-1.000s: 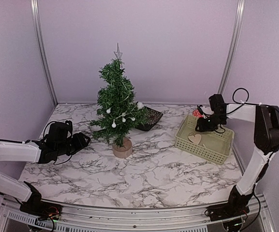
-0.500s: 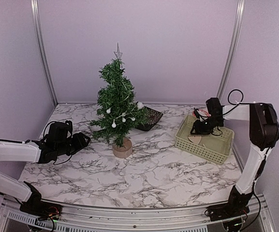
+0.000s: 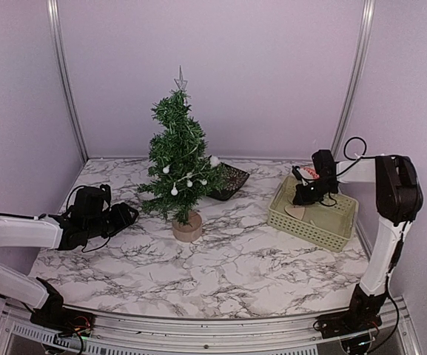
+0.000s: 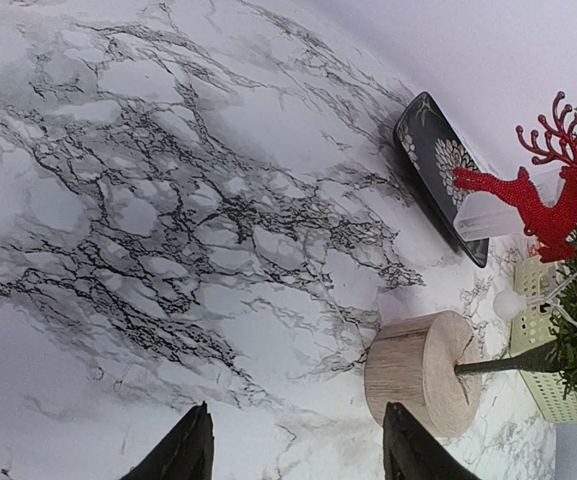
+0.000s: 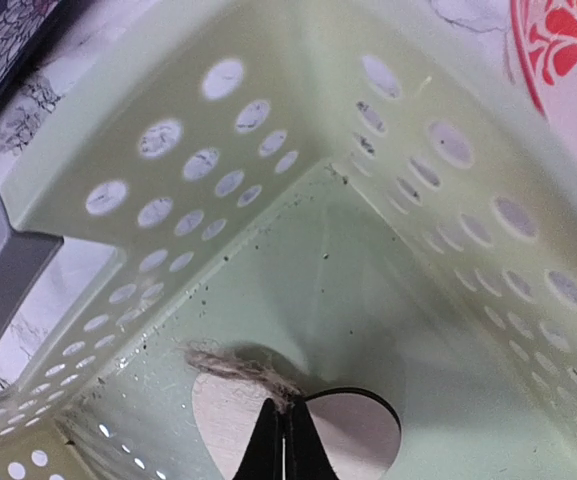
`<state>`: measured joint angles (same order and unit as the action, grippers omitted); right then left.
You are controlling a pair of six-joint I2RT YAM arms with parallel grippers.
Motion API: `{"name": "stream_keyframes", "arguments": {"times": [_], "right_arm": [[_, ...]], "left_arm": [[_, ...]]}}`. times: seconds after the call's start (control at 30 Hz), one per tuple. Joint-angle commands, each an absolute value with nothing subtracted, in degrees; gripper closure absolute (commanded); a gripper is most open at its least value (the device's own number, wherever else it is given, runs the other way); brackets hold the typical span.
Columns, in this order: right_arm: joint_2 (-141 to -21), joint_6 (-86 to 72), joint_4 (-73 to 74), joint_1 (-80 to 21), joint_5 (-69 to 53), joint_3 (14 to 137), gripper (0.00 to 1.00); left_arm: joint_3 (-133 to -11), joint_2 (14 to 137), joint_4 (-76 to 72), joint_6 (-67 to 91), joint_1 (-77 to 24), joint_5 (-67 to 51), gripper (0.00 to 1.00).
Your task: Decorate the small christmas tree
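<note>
The small christmas tree (image 3: pixel 177 159) stands mid-table on its log-slice base (image 3: pixel 187 227), hung with white balls and a silver star on top. My right gripper (image 3: pixel 300 200) reaches down into the green basket (image 3: pixel 313 222). In the right wrist view it (image 5: pixel 286 405) is shut, pinching the twine loop (image 5: pixel 233 362) of a wooden heart ornament (image 5: pixel 358 425) that lies flat on the basket floor. My left gripper (image 3: pixel 128 217) rests low, left of the tree. It (image 4: pixel 296 415) is open and holds nothing, with the base (image 4: pixel 423 372) just beyond its right finger.
A black patterned tray (image 3: pixel 228 181) lies behind the tree. A red beaded reindeer (image 4: pixel 528 195) hangs on the tree's far side. A red-and-white ornament (image 5: pixel 568 60) sits outside the basket's back wall (image 5: pixel 368 250).
My right gripper has moved left and down into the basket and closed on the heart's twine. The left arm has stayed put.
</note>
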<state>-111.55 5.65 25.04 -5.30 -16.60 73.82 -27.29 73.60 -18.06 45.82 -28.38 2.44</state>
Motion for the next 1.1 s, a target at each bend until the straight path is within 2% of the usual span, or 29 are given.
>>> {"name": "stream_keyframes", "arguments": {"times": [0.0, 0.3, 0.6, 0.87, 1.07], "right_arm": [[-109.49, 5.90, 23.90, -5.68, -17.22, 75.26, 1.00], [-97.72, 4.29, 24.47, -6.18, -19.49, 70.25, 1.00], [-82.99, 3.25, 29.65, -12.64, -20.69, 70.19, 1.00], [-73.98, 0.38, 30.99, -26.15, -26.04, 69.74, 1.00], [-70.91, -3.96, 28.79, -39.79, -25.42, 68.63, 1.00]], "left_arm": [[-29.00, 72.37, -17.06, 44.94, -28.04, 2.20, 0.42], [-26.36, 63.05, -15.60, 42.72, -28.04, 1.93, 0.42], [-28.03, 46.05, -0.26, 33.75, -28.04, 4.24, 0.42], [-32.52, 33.49, 10.85, 24.89, -28.42, -2.11, 0.43], [-33.53, 27.80, 12.32, 20.44, -30.07, -9.44, 0.44]]}}
